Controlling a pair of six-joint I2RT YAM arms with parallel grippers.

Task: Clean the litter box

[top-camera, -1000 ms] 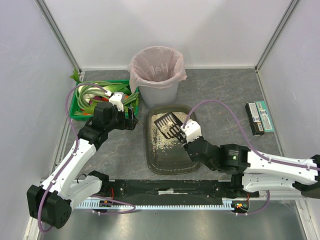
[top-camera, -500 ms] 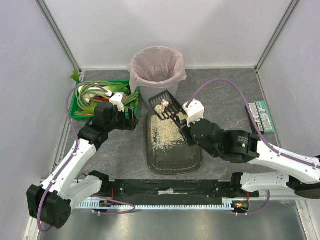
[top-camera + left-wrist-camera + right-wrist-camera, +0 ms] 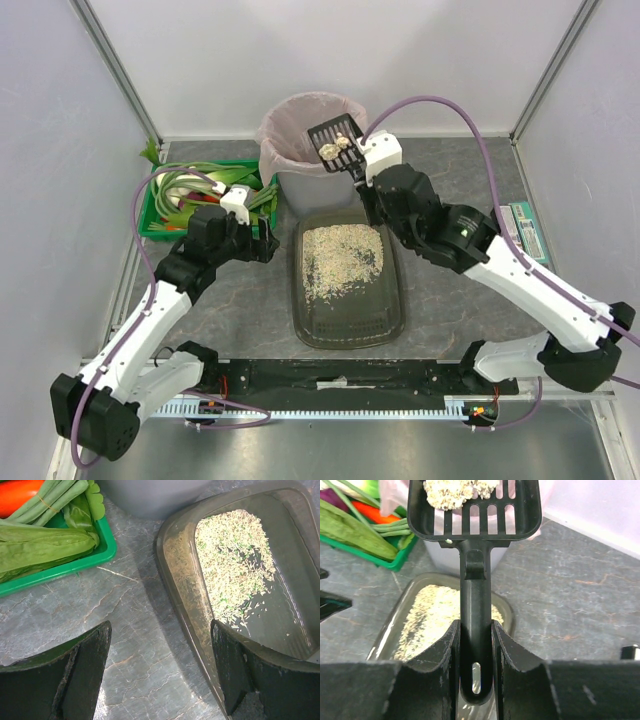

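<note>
Litter box (image 3: 350,322) sits on the grey marbled table (image 3: 450,190), centred between the two arms, its long side running away from their bases. Beige litter (image 3: 342,260) is spread over the far half of its ridged floor; the near half shows bare dark plastic. From the left wrist view, the tray's left rim (image 3: 172,575) and the granules (image 3: 232,565) inside it show, with a few green grains among them.

Just beyond the box's far end stands a grey bin (image 3: 318,185) lined with a pink bag (image 3: 283,135). A black slotted scoop (image 3: 333,137) hangs over the bin's opening, carrying pale clumps (image 3: 341,142) on its blade. The right gripper (image 3: 360,172) is clamped tight on the scoop's handle; in the right wrist view both fingers (image 3: 451,645) press against the handle (image 3: 475,610), and the clumps (image 3: 457,491) lie on the far part of the blade.

The left gripper (image 3: 262,245) hovers just beside the box's far-left corner with its jaws spread wide and nothing between them. In its own camera, one finger is above the table and the other (image 3: 235,675) is over the tray's rim.

To the left of the bin is a green crate (image 3: 150,228) holding leafy greens (image 3: 195,183). Near the table's right edge lie two flat packs (image 3: 520,235).
</note>
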